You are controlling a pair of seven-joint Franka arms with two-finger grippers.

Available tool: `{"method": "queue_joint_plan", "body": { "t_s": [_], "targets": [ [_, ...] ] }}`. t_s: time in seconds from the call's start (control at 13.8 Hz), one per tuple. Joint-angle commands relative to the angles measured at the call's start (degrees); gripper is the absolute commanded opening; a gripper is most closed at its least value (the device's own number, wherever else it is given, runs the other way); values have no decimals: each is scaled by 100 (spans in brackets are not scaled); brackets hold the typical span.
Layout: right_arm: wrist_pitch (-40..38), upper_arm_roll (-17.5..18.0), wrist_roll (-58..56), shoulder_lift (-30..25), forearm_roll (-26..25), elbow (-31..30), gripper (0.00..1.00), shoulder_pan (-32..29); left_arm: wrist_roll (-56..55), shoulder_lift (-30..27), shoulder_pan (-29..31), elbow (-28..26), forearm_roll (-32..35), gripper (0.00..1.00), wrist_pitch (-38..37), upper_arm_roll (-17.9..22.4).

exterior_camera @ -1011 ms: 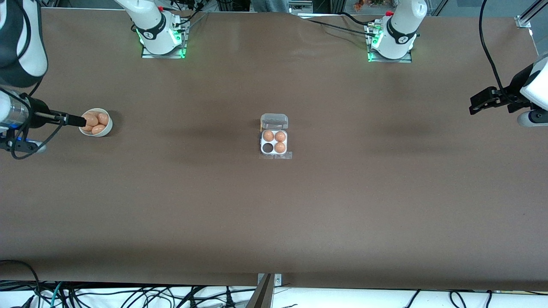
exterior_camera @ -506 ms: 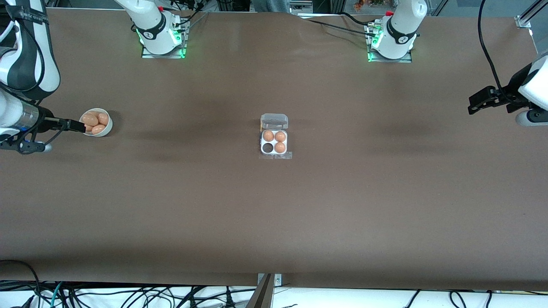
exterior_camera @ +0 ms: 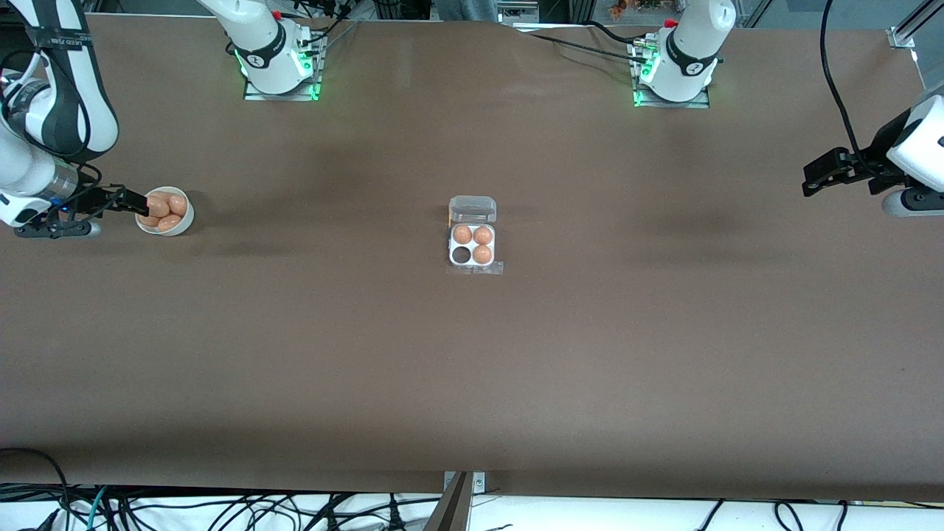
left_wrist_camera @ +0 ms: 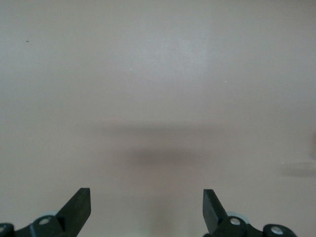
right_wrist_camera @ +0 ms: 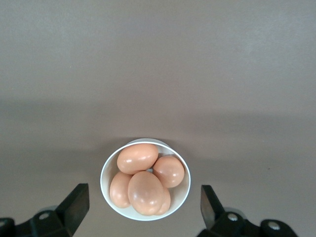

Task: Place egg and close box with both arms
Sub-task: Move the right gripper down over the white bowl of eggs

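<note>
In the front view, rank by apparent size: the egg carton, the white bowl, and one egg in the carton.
1. Egg carton, open lid included, largest.
2. White bowl, clearly smaller.
3. An egg in the carton, smallest.
All three sit on the table, so the order looks reliable.

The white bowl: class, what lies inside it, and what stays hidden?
The white bowl holds five orange-brown eggs piled together. The fifth peeks out beneath the others. The bowl's floor is covered. The open right gripper hovers above it.

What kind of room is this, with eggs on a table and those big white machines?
Probably a robotics lab. Two arms are bolted to a bare brown table, cables tangle along its edge, and the only props are a bowl of eggs and a box.
</note>
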Motion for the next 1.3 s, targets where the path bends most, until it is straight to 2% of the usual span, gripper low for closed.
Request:
{"method": "queue_joint_plan", "body": {
  "t_s": [0.0, 0.43, 0.87, 0.94, 1.23],
  "targets": [
    [171, -22, -201, -92, 34, -220, 100, 13, 49, 14, -5, 99, -99, 100, -105, 10],
    [153, -66, -376, 304, 43, -229, 100, 4, 66, 14, -5, 99, -99, 100, -149, 10],
    [66, -66, -482, 463, 34, -229, 100, -31, 66, 23, -5, 99, -99, 100, -157, 10],
    [65, -66, -482, 472, 34, -229, 98, -40, 66, 23, -5, 99, -99, 100, -157, 10],
    [48, -66, -491, 542, 34, -229, 79, -66, 57, 23, -5, 91, -99, 100, -149, 10]
  ]
}}
